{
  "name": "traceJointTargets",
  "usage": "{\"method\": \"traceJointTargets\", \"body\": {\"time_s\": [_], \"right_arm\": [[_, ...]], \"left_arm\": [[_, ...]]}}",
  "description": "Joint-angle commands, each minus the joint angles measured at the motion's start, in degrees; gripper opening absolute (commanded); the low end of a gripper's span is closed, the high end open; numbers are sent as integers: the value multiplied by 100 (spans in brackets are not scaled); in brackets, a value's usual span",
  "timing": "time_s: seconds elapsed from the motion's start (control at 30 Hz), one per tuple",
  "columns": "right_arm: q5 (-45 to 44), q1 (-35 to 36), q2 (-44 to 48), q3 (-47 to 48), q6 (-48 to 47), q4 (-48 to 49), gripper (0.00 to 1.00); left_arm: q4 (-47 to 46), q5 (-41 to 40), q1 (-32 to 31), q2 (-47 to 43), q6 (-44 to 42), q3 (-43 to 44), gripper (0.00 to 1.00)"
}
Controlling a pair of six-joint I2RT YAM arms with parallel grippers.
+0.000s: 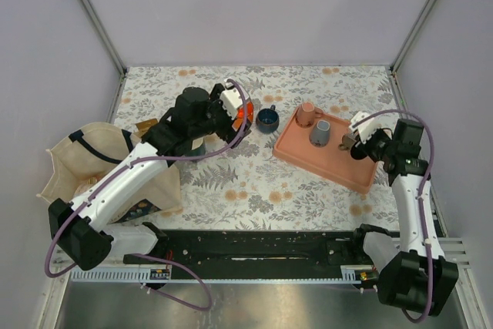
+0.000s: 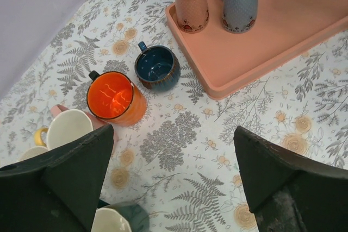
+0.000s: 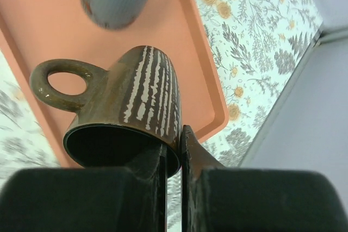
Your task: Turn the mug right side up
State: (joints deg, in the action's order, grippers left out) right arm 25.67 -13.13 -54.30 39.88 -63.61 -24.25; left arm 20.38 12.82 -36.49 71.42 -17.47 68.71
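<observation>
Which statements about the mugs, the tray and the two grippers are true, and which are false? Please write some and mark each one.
1. The right gripper is shut on the rim of the brown mug. True.
2. The left gripper holds the orange mug. False: its jaws are open and empty, and the orange mug stands on the table.
3. The grey-blue mug stands on the pink tray. True.
4. The dark blue mug stands on the tray. False: it stands on the table, beside the tray.
</observation>
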Motion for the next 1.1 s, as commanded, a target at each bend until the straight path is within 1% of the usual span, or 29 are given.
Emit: {"method": "traceJointTargets", "body": {"time_s": [0.0, 0.07, 0.1, 0.17, 0.23, 0.27, 0.33, 0.43, 0.53, 0.57, 0.7, 0.83, 0.9, 1.07], "right_arm": [[-36, 125, -149, 1309, 3243, -1054, 0], [-1, 336, -509, 1810, 4448, -1449, 0], [8, 546, -650, 2013, 4872, -1564, 0], [86, 766, -879, 2304, 5558, -1522, 0], [-52, 925, -1160, 2611, 6279, -1434, 0], [-201, 978, -1353, 2813, 6796, -1433, 0], [-562, 1022, -1740, 3226, 7597, -1599, 0], [-571, 1136, -2224, 3719, 8451, -1758, 0], [-940, 1610, -2374, 3931, 8778, -1627, 0], [-1133, 1803, -2392, 3975, 8831, -1548, 0], [-1888, 2489, -2567, 4247, 9155, -1381, 0], [-2671, 3034, -2936, 4677, 9499, -1293, 0], [-2830, 3219, -3059, 4906, 9543, -1293, 0], [-2989, 3483, -3288, 5214, 9640, -1284, 0]], "left_arm": [[-614, -236, 10, -75, 903, -173, 95], [-693, -245, 10, -84, 1131, -208, 95], [-737, -245, 2, -75, 1219, -217, 95], [-816, -149, 2, -58, 1264, -183, 95], [-913, -60, 2, -5, 1220, -95, 93], [-913, -69, -7, 47, 1194, -16, 93], [-869, -226, -7, 196, 1220, 256, 92], [-895, -368, -7, 329, 1316, 485, 91], [-799, -377, 1, 486, 1720, 705, 91], [-782, -368, -7, 548, 2034, 784, 91], [-956, -342, -51, 838, 2800, 1047, 88], [-1053, -420, -113, 1365, 3197, 1583, 88], [-1168, -482, -148, 1541, 3425, 1750, 87], [-1265, -561, -288, 1946, 3628, 2146, 82]]}}
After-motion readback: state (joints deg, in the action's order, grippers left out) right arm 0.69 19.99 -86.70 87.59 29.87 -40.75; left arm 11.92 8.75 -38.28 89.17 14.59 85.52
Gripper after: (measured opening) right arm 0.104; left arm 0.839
